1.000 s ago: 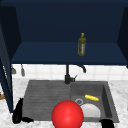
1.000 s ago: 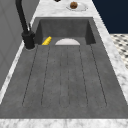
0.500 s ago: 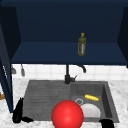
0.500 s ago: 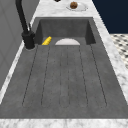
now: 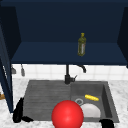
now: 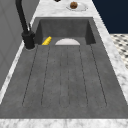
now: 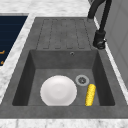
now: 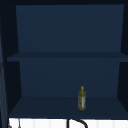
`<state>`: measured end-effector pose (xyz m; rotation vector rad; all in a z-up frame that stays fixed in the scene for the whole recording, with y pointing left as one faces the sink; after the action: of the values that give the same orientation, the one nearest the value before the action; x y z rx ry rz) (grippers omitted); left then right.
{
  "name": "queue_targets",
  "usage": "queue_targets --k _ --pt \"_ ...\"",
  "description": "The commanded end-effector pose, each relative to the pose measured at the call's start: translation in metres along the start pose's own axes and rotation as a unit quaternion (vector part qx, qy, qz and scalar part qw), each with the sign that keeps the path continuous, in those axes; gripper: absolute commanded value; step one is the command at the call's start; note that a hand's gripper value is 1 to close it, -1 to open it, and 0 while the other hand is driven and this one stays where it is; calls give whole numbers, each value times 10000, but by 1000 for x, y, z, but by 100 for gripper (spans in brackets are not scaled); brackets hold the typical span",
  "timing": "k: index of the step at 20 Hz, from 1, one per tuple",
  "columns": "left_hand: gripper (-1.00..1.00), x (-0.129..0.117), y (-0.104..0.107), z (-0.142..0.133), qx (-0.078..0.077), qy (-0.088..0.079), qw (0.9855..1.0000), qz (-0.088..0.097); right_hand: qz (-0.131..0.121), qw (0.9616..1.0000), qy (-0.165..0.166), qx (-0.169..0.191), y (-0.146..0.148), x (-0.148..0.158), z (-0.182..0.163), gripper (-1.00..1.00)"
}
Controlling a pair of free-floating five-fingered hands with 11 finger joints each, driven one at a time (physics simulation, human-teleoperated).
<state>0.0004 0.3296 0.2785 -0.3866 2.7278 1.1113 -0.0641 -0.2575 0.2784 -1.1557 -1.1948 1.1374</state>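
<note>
1. The left hand (image 5: 18, 111) hangs at the lower left of the front view, over the front left corner of the sink's draining board (image 5: 45, 100). Its fingers (image 5: 26, 119) look loosely straight and hold nothing, with one dark digit pointing right along the board's front edge.
2. Right of those fingers, near the front rim, sits a red ball (image 5: 67, 115). It is apart from both hands and covers part of the board and the basin edge.
3. Behind the ball, the black tap (image 5: 68, 76) stands at the back of the sink.
4. On the cabinet shelf (image 8: 45, 107) above it, an olive bottle (image 5: 81, 45) stands upright.
5. In the sink basin (image 7: 35, 72), right of the ball, a white plate (image 7: 58, 90) lies flat on the bottom. The drain (image 7: 82, 80) is just beside it, and a yellow corn cob (image 7: 90, 94) lies beside the plate towards the tap wall.
6. The right hand (image 5: 107, 123) shows at the bottom right of the front view, at the basin's front right corner, close to the plate. Whether its fingers are open or curled cannot be told.
7. On the marble worktop (image 6: 50, 8) beyond the basin, in the left side view, a small dish (image 6: 80, 7) carries a brown round item (image 6: 73, 5).
</note>
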Motion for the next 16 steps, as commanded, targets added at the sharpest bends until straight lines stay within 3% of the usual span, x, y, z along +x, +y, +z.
queue_targets --k 1,16 --pt "-100 -2 -2 1 -614 -105 9980 139 0 10000 0 0 0 0 0 0" --pt "-100 -17 -10 0 -784 -70 9966 223 0 10000 0 0 0 0 0 0"
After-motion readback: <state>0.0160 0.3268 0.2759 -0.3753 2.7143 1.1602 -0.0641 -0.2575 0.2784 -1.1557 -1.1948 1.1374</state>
